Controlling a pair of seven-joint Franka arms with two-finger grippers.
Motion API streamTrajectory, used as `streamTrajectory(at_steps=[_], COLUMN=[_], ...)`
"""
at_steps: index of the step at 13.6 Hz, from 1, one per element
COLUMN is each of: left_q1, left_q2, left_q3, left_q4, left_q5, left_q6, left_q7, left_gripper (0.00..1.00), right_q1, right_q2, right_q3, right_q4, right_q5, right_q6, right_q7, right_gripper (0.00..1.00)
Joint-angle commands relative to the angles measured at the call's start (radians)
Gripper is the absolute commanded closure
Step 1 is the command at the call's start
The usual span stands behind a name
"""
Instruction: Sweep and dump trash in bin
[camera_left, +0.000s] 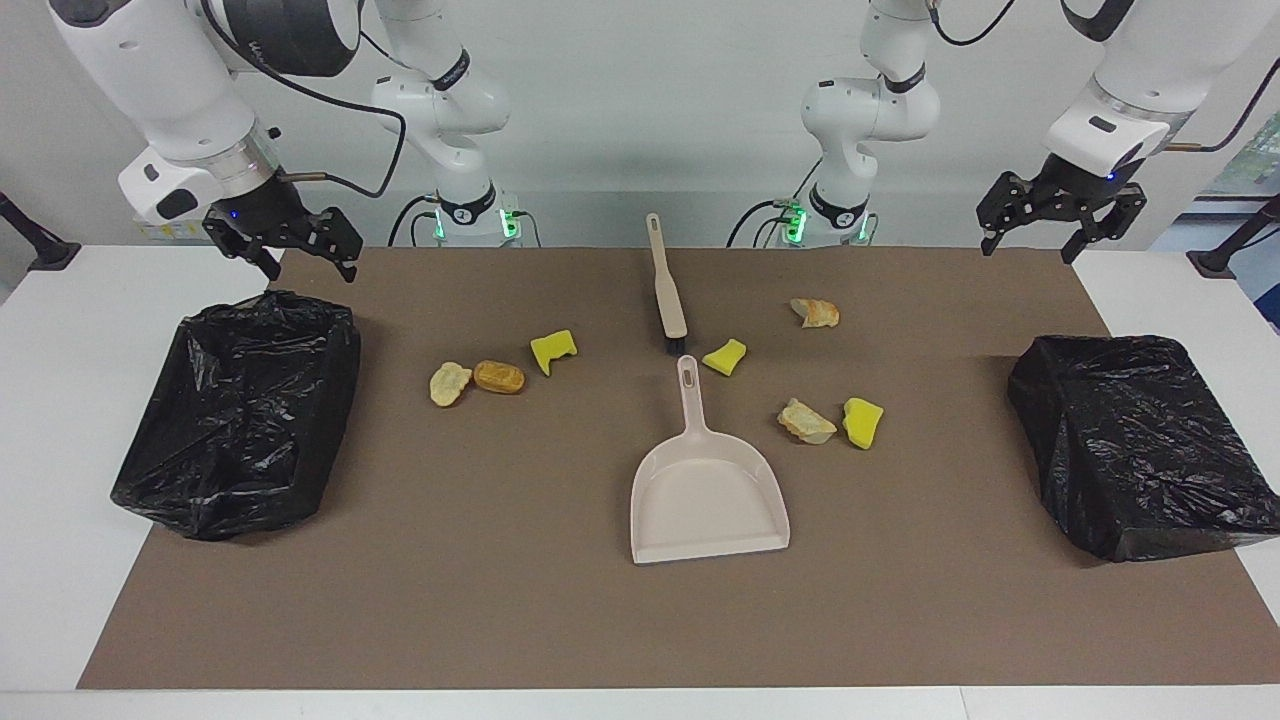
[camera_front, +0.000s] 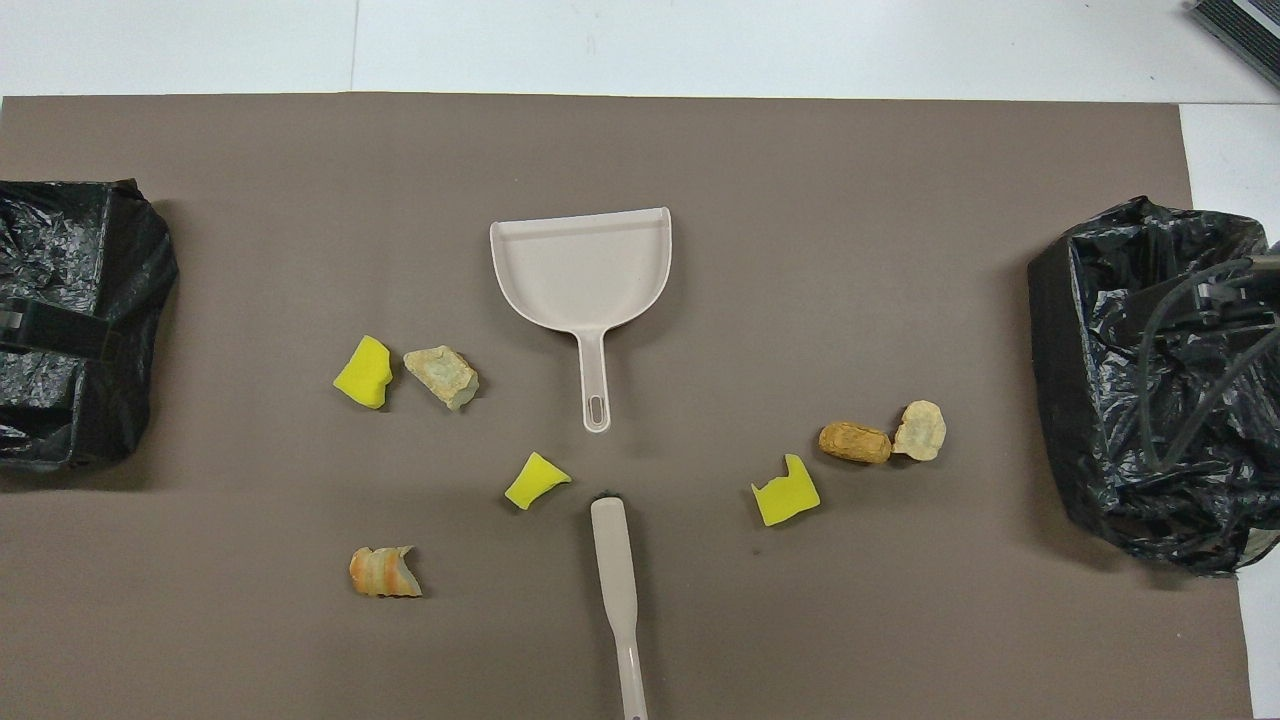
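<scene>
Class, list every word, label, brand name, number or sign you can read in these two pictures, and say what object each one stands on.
No text can be read.
Brush, dustpan, trash scraps, both black bin bags and brown mat: no print shows.
Round black marks with a white figure on the two arm bases: too small to read.
Light lettering on the right arm's dark joint cover: too blurred to read.

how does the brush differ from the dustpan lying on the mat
The brush is a slim stick with dark bristles at one end; the dustpan flares into a wide, shallow scoop. The brush lies nearer the robots, the dustpan farther from them. The brush's bristles point toward the dustpan's handle, while the dustpan's mouth opens away from the robots. Both are beige, lie flat on the brown mat, roughly in line, untouched by either gripper.
</scene>
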Motion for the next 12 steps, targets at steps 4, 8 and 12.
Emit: streamTrajectory(at_steps=[4,8,12], left_q1=[0.016,-0.013,-0.221], left_q2=[-0.013,-0.077,-0.239], left_q3=[-0.01,-0.038,-0.042], left_q4=[-0.008,-0.119,-0.488], left_q5=[-0.003,-0.013,-0.03], left_q6=[-0.026,-0.011,0.172], left_q7=[0.001,-0.043,-0.256], left_gripper=[0.0,0.0,0.0], right_q1=[0.025,0.027,0.044], right_q2=[-0.037,-0.04,-0.093], right_q3=[0.016,0.016,0.018], right_q4=[-0.064,-0.072,-0.169], right_q5=[0.013,0.013,0.015], right_q6=[0.067,0.08,0.142], right_q7=[0.094,0.093,0.097], right_gripper=[0.0,0.0,0.0])
